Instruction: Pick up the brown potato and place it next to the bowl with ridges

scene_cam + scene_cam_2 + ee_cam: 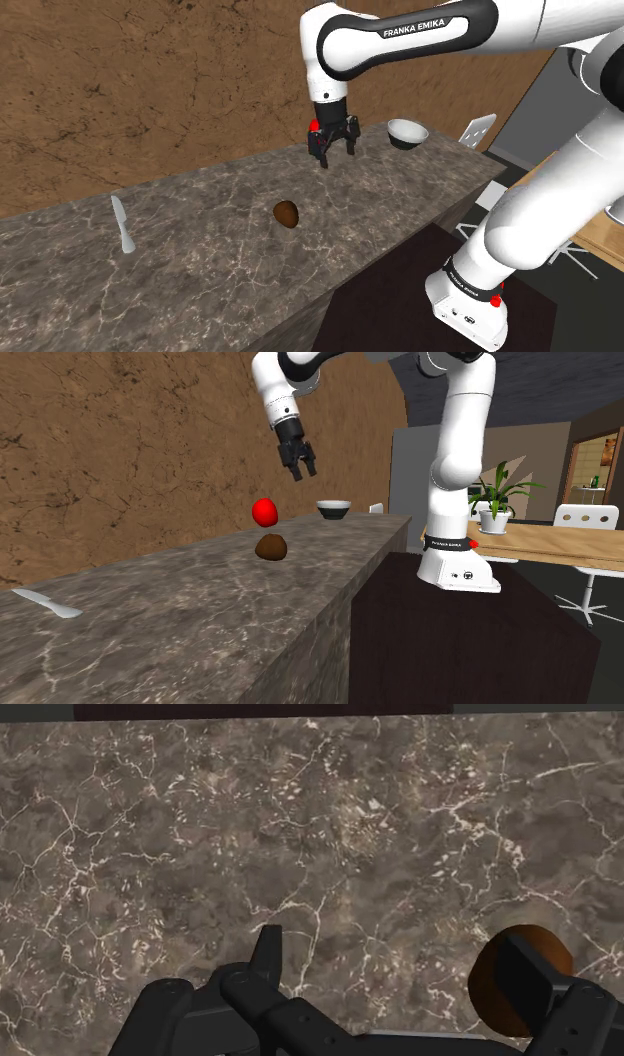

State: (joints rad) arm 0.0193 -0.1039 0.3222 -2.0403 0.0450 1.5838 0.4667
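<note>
Hand: the black hand [333, 150] hangs in the air over the counter [200, 285] and points down. Its fingers [267, 947] are spread wide, with nothing gripped between them.
Arm: the white arm [400, 35] comes in from 3 o'clock in the shoulder view, bent over the counter. Its white base sits on the dark stand [480, 642].
Potato: the brown potato [287, 213] lies alone on the counter, at about 7 o'clock from the hand in the shoulder view and well below it, not touched.
Potato from the wrist: the potato [487, 994] peeps out from behind one fingertip. Marbled counter lies in the gap between the two fingers.
Bowl: the bowl [407, 132] is white inside and dark underneath. It stands upright near the counter's far end, at 3 o'clock from the hand in the shoulder view and at 2 o'clock from the potato in the second exterior view. Bowl and potato are well apart.
Knife: a pale knife [121, 224] lies flat on the counter at 9 o'clock from the potato, well apart from it.
Red ball: a glossy red ball [264, 511] shows at 12 o'clock from the potato in the second exterior view. I cannot tell whether it rests on anything.
Backdrop: a rough brown wall [150, 80] rises behind the counter. In the second exterior view a potted plant [497, 492] stands on a wooden table [545, 544] at 3 o'clock.
</note>
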